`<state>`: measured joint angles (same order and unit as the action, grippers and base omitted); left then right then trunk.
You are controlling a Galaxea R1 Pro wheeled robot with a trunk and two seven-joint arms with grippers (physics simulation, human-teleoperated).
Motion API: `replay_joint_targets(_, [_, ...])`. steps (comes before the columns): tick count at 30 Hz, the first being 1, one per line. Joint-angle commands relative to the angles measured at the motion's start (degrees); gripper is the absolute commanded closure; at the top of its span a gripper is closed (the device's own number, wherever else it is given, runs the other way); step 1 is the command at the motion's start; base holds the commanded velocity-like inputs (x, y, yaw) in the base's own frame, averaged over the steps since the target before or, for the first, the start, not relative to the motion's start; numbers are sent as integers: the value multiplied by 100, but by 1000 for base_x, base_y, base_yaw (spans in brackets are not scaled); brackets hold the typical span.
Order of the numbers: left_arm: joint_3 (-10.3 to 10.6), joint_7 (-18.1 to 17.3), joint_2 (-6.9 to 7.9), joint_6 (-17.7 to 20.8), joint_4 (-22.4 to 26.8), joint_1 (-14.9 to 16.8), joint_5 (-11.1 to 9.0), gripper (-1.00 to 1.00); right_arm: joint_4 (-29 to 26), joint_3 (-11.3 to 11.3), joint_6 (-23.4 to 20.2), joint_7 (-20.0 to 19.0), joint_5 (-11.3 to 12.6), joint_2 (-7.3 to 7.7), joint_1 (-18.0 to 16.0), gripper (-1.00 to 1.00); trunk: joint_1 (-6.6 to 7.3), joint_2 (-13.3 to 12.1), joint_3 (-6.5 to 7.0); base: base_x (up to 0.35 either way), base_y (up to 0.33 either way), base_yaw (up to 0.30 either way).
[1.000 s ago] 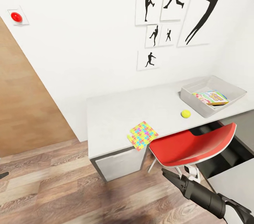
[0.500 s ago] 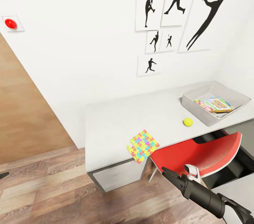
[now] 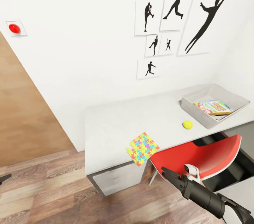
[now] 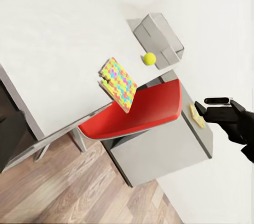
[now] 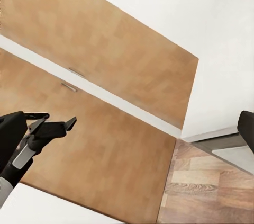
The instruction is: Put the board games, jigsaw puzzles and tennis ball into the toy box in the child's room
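Nearest the robot, the right gripper (image 3: 168, 174) hangs empty in front of the red chair (image 3: 201, 151) with its fingers near together, though whether it is fully closed cannot be told; the same holds for the left gripper (image 4: 214, 110), except that it hangs far off to the left, away from the chair. Beyond the chair on the table (image 3: 113, 121), a jigsaw puzzle (image 3: 143, 147) overhangs the front edge and the tennis ball (image 3: 187, 124) lies just beside the toy box (image 3: 192, 105). Farthest back, the box already holds at least one colourful game (image 3: 212, 106), so the job looks partly done.
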<state>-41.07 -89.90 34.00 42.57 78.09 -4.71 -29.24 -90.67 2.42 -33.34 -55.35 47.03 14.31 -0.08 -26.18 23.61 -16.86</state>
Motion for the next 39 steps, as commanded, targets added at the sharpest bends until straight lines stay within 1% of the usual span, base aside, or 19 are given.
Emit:
replay_joint_targets(1, [6, -10, -17, 62, 4, -3, -10, -100, -3, 2, -43, 1, 37, 2, -1, -100, -26, 51, -17, 0, 0, 0])
replay_joint_targets(4, [13, -10, -94, 68, 4, -3, -6, -100, -7, 3, -43, -11, 36, 5, -1, -100, -92, 171, -42, 0, 0, 0])
replay_joint_targets(8, [83, -10, -271, 78, 7, -4, -2, -100, -10, 7, -47, -28, 35, 13, -1, -100, -180, 332, -76, 0, 0, 0])
replay_joint_targets(9, [192, -10, -364, 79, 6, -4, 4, -100, -11, 9, -48, -34, 35, 15, -1, -100, -202, 372, -85, 0, 0, 0])
replay_joint_targets(13, [553, -10, -548, 63, -2, -4, 83, -100, -12, 11, -49, -41, 35, 18, -1, -100, -290, 532, -119, 0, 0, 0])
replay_joint_targets(14, [756, -10, -619, 55, -6, -4, 192, -100, -13, 13, -49, -43, 35, 18, -1, -100, -312, 572, -127, 0, 0, 0])
replay_joint_targets(15, [855, -10, -646, 56, -8, -4, 260, -100, -15, 15, -49, -43, 35, 18, -1, -100, -334, 613, -136, 0, 0, 0])
replay_joint_targets(16, [1036, 52, -690, 65, -10, -4, 397, -100, -17, 19, -49, -44, 35, 20, -1, -100, -356, 653, -144, 0, 0, 0])
replay_joint_targets(17, [1116, 94, -710, 70, -11, -2, 458, -100, -18, 21, -49, -44, 35, 24, -1, -100, -377, 693, -152, 0, 0, 0])
replay_joint_targets(18, [1254, 165, -752, 79, -12, 2, 553, -100, -16, 28, -49, -45, 35, 33, -1, -100, -399, 733, -161, 0, 0, 0])
replay_joint_targets(20, [1375, 217, -801, 84, -11, 10, 617, -100, -17, 35, -49, -45, 36, 44, -1, -100, -443, 813, -178, 0, 0, 0])
replay_joint_targets(21, [1481, 256, -864, 87, -12, 14, 663, -100, -22, 43, -49, -52, 39, 56, -1, -100, -465, 853, -186, 0, 0, 0])
replay_joint_targets(23, [1589, 304, -947, 88, -12, 19, 697, -100, -25, 49, -49, -74, 41, 65, -1, -100, -509, 933, -203, 0, 0, 0])
replay_joint_targets(24, [1702, 382, -1050, 90, -10, 25, 725, -100, -26, 57, -49, -112, 42, 74, -1, -100, -531, 973, -212, 0, 0, 0])
replay_joint_targets(27, [1874, 578, -1212, 92, -10, 42, 752, -100, -28, 69, -49, -197, 42, 81, -1, -100, -597, 1094, -237, 0, 0, 0])
replay_joint_targets(29, [2097, 963, -1377, 98, -5, 116, 763, -100, -25, 101, -49, -326, 43, 90, 3, -100, -641, 1174, -254, 0, 0, 0])
replay_joint_targets(32, [2276, 1274, -1468, 127, 7, 217, 758, -100, -23, 163, -49, -394, 43, 94, 6, -100, -707, 1294, -279, 0, 0, 0])
replay_joint_targets(34, [2509, 1555, -1558, 262, 16, 423, 755, -100, -21, 249, -55, -442, 43, 97, 11, -100, -751, 1375, -296, 0, 0, 0])
replay_joint_targets(39, [2777, 1722, -1644, 518, 39, 736, 755, -100, -21, 314, -57, -499, 43, 98, 28, -100, -861, 1575, -339, 0, 0, 0])
